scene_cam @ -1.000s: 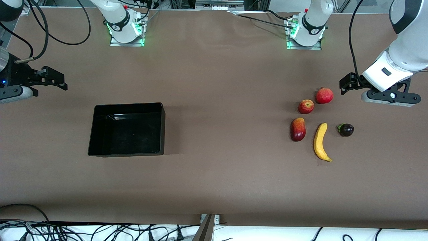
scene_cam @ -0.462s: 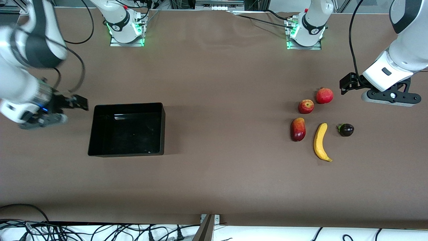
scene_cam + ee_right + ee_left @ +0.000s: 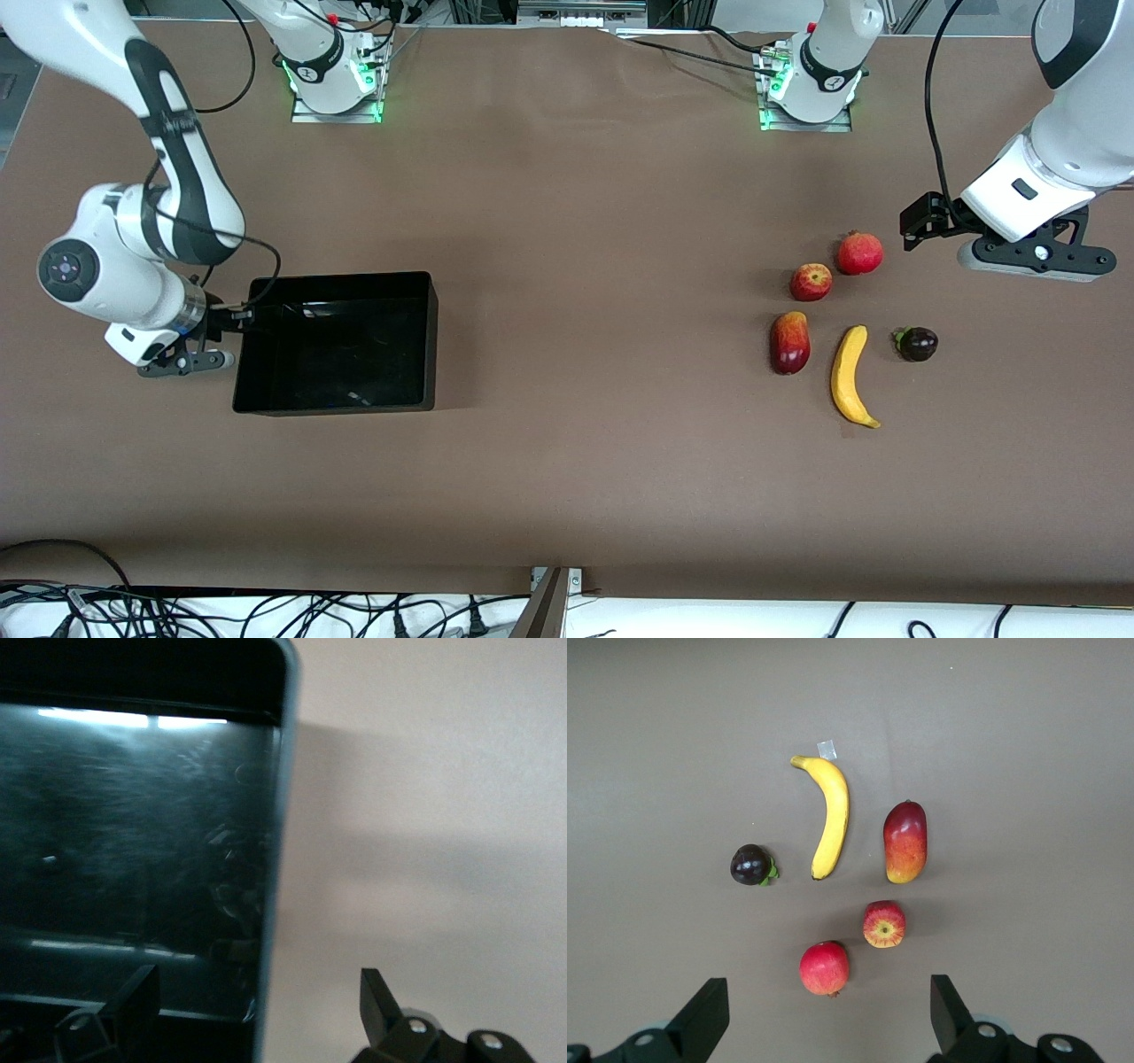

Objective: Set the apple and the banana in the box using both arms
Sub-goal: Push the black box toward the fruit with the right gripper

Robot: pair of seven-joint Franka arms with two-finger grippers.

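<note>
The apple [image 3: 811,282], red with pale streaks, lies on the brown table toward the left arm's end; it also shows in the left wrist view [image 3: 884,924]. The yellow banana [image 3: 850,376] lies nearer the front camera than the apple, and shows in the left wrist view [image 3: 831,818]. The black box [image 3: 341,276] stands empty toward the right arm's end. My left gripper [image 3: 1036,260] hangs open and empty over bare table beside the fruit [image 3: 824,1028]. My right gripper [image 3: 182,361] is open and empty, straddling the box's end wall [image 3: 273,859], as the right wrist view [image 3: 257,1010] shows.
A deep-red round fruit with a crown tip [image 3: 859,253] [image 3: 824,967] lies beside the apple. A red-yellow mango-like fruit [image 3: 789,342] [image 3: 905,841] lies beside the banana. A dark purple fruit [image 3: 917,344] lies at the banana's other flank [image 3: 751,865].
My right arm has swung in from the table's end and come down to the box's end wall. The left arm and the fruit have not moved.
</note>
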